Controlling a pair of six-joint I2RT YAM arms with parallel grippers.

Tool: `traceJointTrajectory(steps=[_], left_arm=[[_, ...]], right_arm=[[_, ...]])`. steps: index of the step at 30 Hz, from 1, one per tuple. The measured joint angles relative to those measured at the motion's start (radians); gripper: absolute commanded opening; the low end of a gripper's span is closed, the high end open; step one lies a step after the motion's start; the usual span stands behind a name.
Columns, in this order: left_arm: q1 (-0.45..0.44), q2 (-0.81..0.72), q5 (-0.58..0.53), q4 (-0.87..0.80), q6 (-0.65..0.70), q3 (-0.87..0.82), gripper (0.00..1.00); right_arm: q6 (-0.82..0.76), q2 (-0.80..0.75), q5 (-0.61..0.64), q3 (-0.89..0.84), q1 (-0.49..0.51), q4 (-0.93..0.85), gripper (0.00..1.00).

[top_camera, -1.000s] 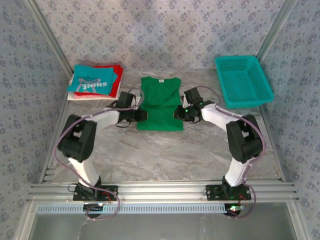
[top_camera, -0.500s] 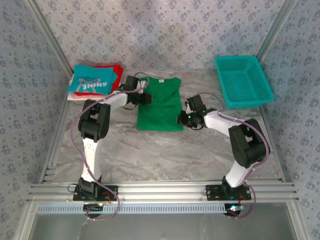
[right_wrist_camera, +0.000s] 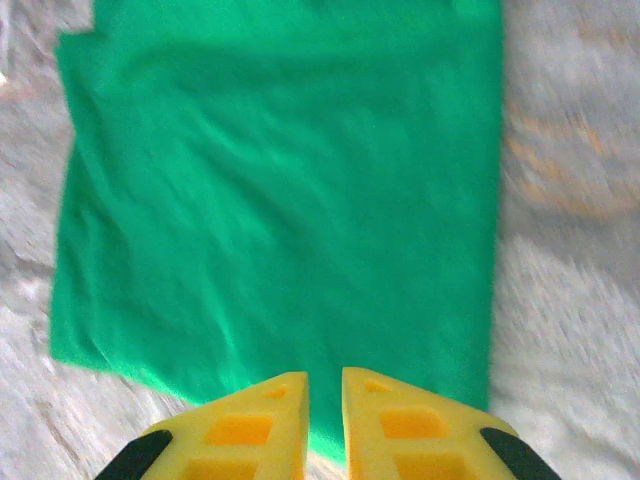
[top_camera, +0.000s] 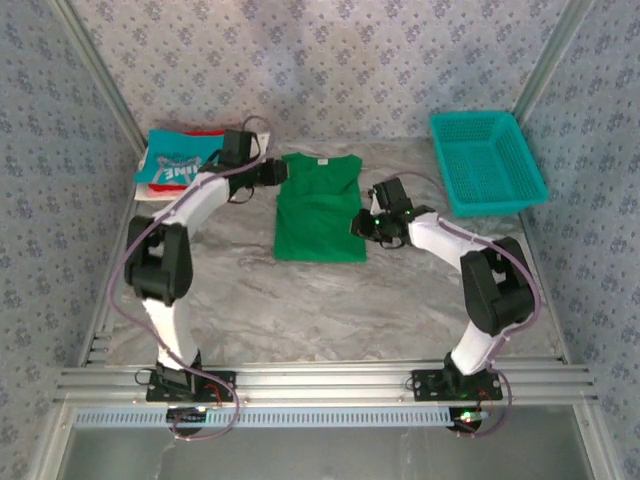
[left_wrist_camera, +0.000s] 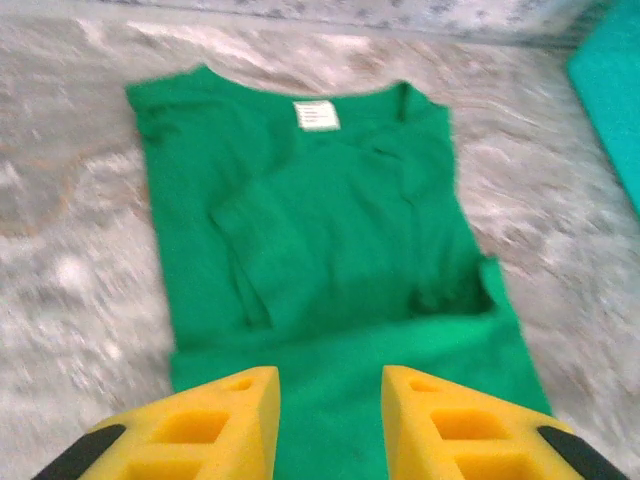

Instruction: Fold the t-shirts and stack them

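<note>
The bright green t-shirt (top_camera: 318, 205) lies flat mid-table, sleeves folded in, collar label (left_wrist_camera: 317, 115) at the far end. My left gripper (top_camera: 280, 173) hovers at its far left corner, open; in the left wrist view the left gripper (left_wrist_camera: 330, 420) has only flat green cloth (left_wrist_camera: 300, 250) below its wide gap. My right gripper (top_camera: 360, 226) is at the shirt's right edge; in the right wrist view the right gripper (right_wrist_camera: 325, 400) is shut to a thin slit above the flat cloth (right_wrist_camera: 280, 200). A stack sits far left: the teal "SHINE" shirt (top_camera: 172, 163) over a red shirt (top_camera: 207, 132).
A teal mesh basket (top_camera: 488, 160) stands at the back right, its corner also in the left wrist view as the basket (left_wrist_camera: 612, 95). Bare marble table (top_camera: 320, 300) stretches in front of the shirt. Patterned walls close in on three sides.
My left gripper swung from the shirt's left edge up to its far left corner beside the stack. My right gripper stayed at the right edge.
</note>
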Motion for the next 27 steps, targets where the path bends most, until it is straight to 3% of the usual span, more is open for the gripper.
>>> traceJointTrajectory(steps=[4, 13, 27], left_arm=[[-0.076, -0.156, 0.0, 0.117, -0.056, -0.25, 0.34], [-0.175, -0.227, -0.035, 0.209, -0.141, -0.59, 0.34], [-0.174, -0.357, -0.148, 0.246, -0.184, -0.786, 0.34]], right_arm=[[-0.012, 0.14, -0.012, 0.188, -0.004, -0.016, 0.18], [-0.012, 0.483, -0.03, 0.562, -0.031, -0.062, 0.18], [-0.002, 0.689, 0.0, 0.837, -0.104, -0.155, 0.18]])
